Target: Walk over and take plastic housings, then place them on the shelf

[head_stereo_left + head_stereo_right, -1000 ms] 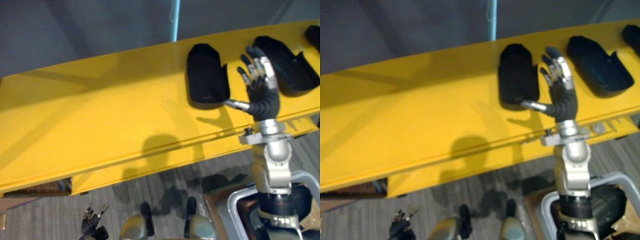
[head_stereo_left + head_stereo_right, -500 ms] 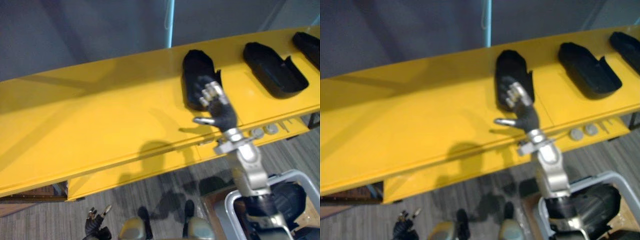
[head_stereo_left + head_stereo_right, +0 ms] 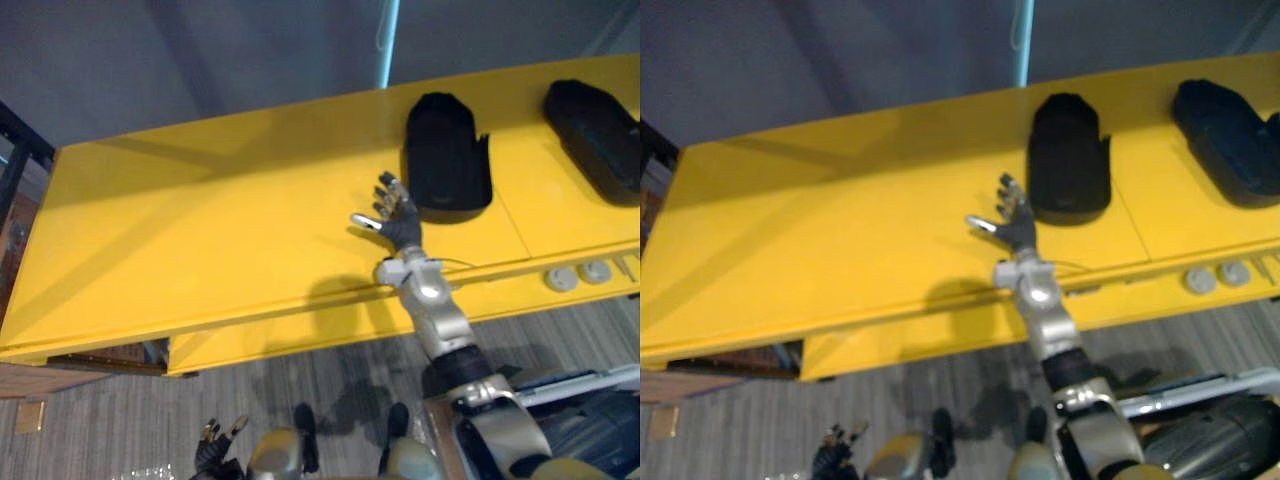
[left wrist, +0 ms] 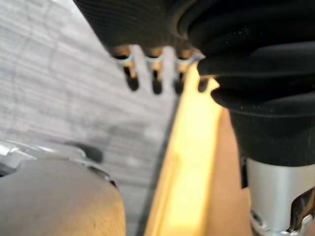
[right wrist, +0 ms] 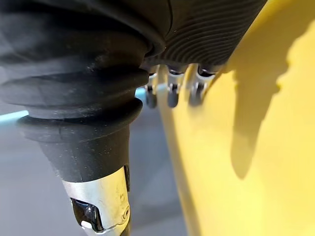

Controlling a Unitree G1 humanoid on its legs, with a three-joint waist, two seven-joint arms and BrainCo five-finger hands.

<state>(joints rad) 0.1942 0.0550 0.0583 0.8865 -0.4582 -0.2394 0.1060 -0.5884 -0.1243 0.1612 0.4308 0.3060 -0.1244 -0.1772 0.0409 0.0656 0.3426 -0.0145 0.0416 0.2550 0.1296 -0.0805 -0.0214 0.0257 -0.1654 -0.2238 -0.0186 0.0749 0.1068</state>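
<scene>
A black plastic housing (image 3: 446, 152) lies on the yellow shelf (image 3: 220, 230), right of its middle. A second black housing (image 3: 594, 138) rests farther right, cut by the picture's edge. My right hand (image 3: 396, 217) hovers over the shelf just left of the first housing, fingers spread and straight, holding nothing and apart from the housing. Its fingers (image 5: 170, 91) reach out over the yellow surface in the right wrist view. My left hand (image 3: 216, 448) hangs low by the floor with relaxed fingers (image 4: 155, 69), empty.
Two small grey round pieces (image 3: 578, 275) sit on the shelf's front ledge at the right. A grey wall and a light blue upright post (image 3: 385, 40) stand behind the shelf. Grey floor (image 3: 120, 430) lies below the shelf's front edge. A dark frame (image 3: 12, 150) shows at far left.
The camera has shifted, so the whole scene sits further right. My right hand has drawn back left off the housing and now hovers beside it. The housings lie as before.
</scene>
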